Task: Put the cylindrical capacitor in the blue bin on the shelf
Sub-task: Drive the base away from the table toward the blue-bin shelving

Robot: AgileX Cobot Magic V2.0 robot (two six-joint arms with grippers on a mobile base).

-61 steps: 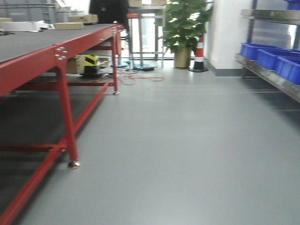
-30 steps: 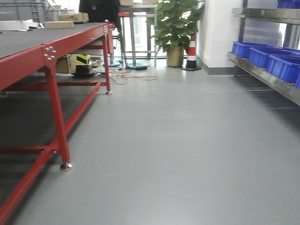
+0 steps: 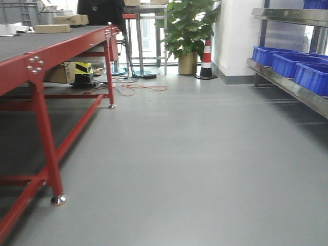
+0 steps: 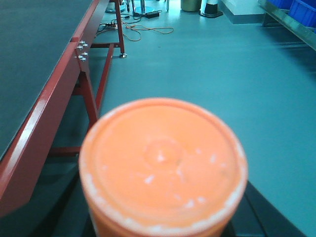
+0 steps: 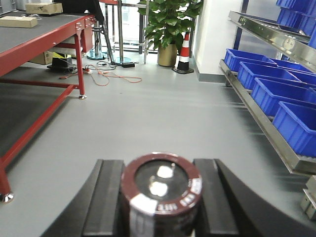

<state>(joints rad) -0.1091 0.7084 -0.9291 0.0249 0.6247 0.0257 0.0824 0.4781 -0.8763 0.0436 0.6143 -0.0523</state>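
Right up close, the right gripper (image 5: 160, 200) has its two black fingers (image 5: 106, 197) squeezed tight on the cylindrical capacitor (image 5: 160, 190). There is one capacitor. It is dark brown, it stands up, and it has two little silver bumps on top. It is up in the air over the grey floor (image 5: 148, 123), to the right of the red table (image 5: 44, 47), and it is not in any bin.

One big orange round thing (image 4: 163, 168) fills the left wrist view, just to the right of the red table's edge. It hides most of the left gripper (image 4: 165, 224). Only a dark bit shows under it, so I cannot tell if those jaws are squeezed or loose.

There is one long red table. Two brown boxes (image 5: 44, 8) sit on its far end. Under the far end are one more brown box (image 3: 61, 73) and one yellow and black thing (image 3: 82, 72). One orange cord (image 5: 111, 76) lies on the floor just past the table's far leg.

Across the floor from the table stands the shiny shelf (image 5: 266, 32). Four blue bins (image 5: 284, 94) sit in a row on its low level, and more blue bins (image 5: 296, 17) sit higher up. What shows of the insides of the low ones is plain blue.

Far past the table's end are one green plant (image 5: 165, 22) in a gold pot (image 5: 168, 55) and one red and white cone (image 5: 183, 54)
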